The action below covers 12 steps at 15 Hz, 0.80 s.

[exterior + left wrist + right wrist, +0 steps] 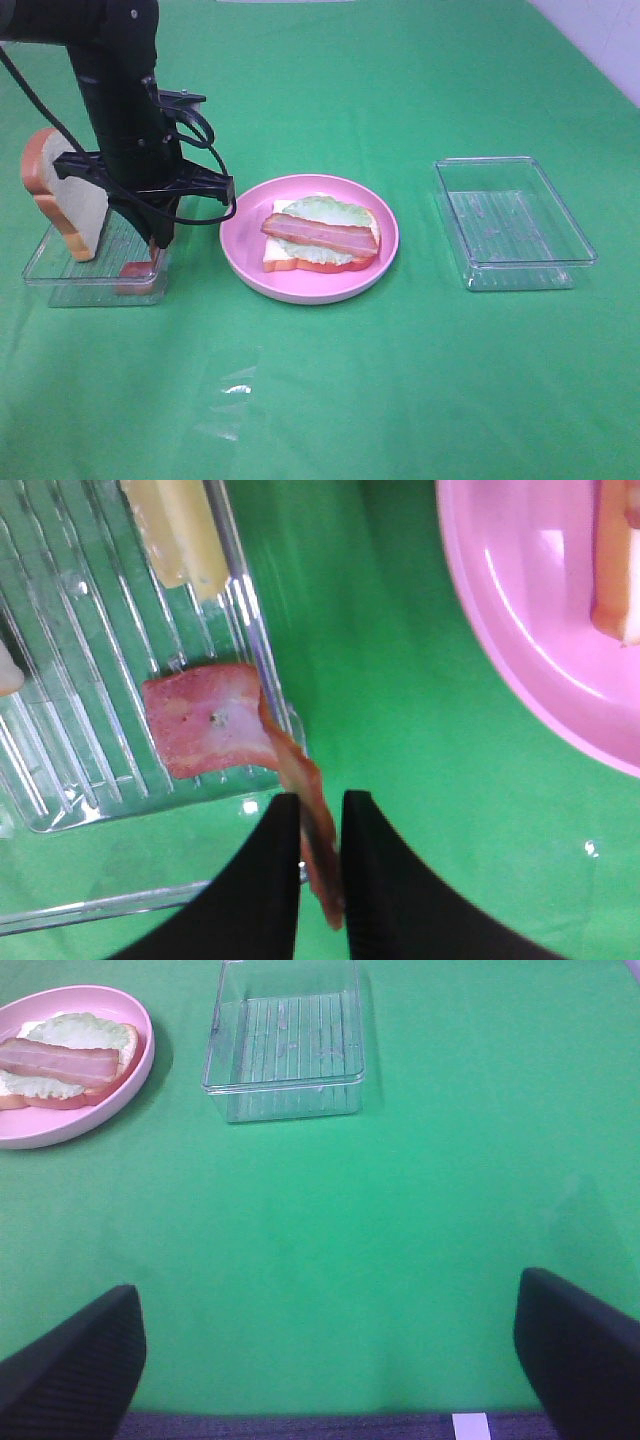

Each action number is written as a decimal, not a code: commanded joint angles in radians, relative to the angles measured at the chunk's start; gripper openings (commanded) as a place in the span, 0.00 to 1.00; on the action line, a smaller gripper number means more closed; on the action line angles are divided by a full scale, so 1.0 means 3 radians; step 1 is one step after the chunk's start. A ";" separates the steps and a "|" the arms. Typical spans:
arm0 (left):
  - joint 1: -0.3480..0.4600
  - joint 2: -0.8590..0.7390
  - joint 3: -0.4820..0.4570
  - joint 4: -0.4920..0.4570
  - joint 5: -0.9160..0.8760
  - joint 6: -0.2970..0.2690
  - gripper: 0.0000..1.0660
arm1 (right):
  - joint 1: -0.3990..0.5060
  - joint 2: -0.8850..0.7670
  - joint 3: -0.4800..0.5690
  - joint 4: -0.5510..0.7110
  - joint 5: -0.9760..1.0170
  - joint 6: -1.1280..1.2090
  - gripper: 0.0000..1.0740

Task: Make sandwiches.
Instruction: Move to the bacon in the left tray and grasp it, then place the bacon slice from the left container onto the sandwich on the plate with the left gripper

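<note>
While the left gripper [320,815] is clamped tight on one end of a bacon strip [212,725], the rest of that strip lies on the ribbed floor of the left tray [80,780]. The strip bends up over the tray's right wall to reach the black fingers [270,880].

Two clear trays sit on the green cloth [330,400]: that one at the left edge of the scene, and the right tray [515,222] well apart on the other side. Between them stands one pink plate [300,292], just beside the left tray.

The plate holds the half-built sandwich [320,240]: one bread slice [275,258] at the bottom, one lettuce leaf [330,210] on it, and a second bacon strip [320,235] laid across the top. That makes two bacon strips in all.

An upright bread slice [65,195] stands on edge at the left end of the left tray, so there are two bread slices too. One pale yellow slice [180,530] lies in the same tray, apart from the gripped strip.

From the high camera, the black left arm [120,110] and its cables cover the right part of that tray and block most of the grip from sight.

The right gripper [325,1290] hangs released, its fingers spread wide, over bare cloth on the near side of the right tray.
</note>
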 commanded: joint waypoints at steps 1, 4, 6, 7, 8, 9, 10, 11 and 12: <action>-0.0010 0.0017 0.0023 0.0010 0.0007 -0.0017 0.00 | 0.0003 -0.0107 0.0007 0.0013 -0.0010 0.0007 0.89; -0.0010 -0.0050 0.0020 -0.0037 0.0017 -0.0017 0.00 | 0.0003 -0.0107 0.0007 0.0013 -0.0010 0.0007 0.89; -0.0010 -0.0163 0.0020 -0.0093 0.0017 -0.0017 0.00 | 0.0003 -0.0107 0.0007 0.0013 -0.0010 0.0007 0.89; -0.0010 -0.0257 0.0020 -0.0130 0.0017 -0.0017 0.00 | 0.0003 -0.0107 0.0007 0.0013 -0.0010 0.0007 0.89; -0.0017 -0.0390 0.0020 -0.0143 0.0010 -0.0013 0.00 | 0.0003 -0.0107 0.0007 0.0013 -0.0010 0.0007 0.89; -0.0037 -0.0500 0.0020 -0.0153 0.0010 0.0023 0.00 | 0.0003 -0.0107 0.0007 0.0013 -0.0010 0.0007 0.89; -0.0047 -0.0547 0.0020 -0.0167 0.0010 0.0033 0.00 | 0.0003 -0.0107 0.0007 0.0013 -0.0010 0.0007 0.89; -0.0060 -0.0757 0.0017 -0.0313 -0.0007 0.0113 0.00 | 0.0003 -0.0107 0.0007 0.0013 -0.0010 0.0007 0.89; -0.0067 -0.0847 0.0017 -0.0477 -0.0063 0.0263 0.00 | 0.0003 -0.0107 0.0007 0.0013 -0.0010 0.0007 0.89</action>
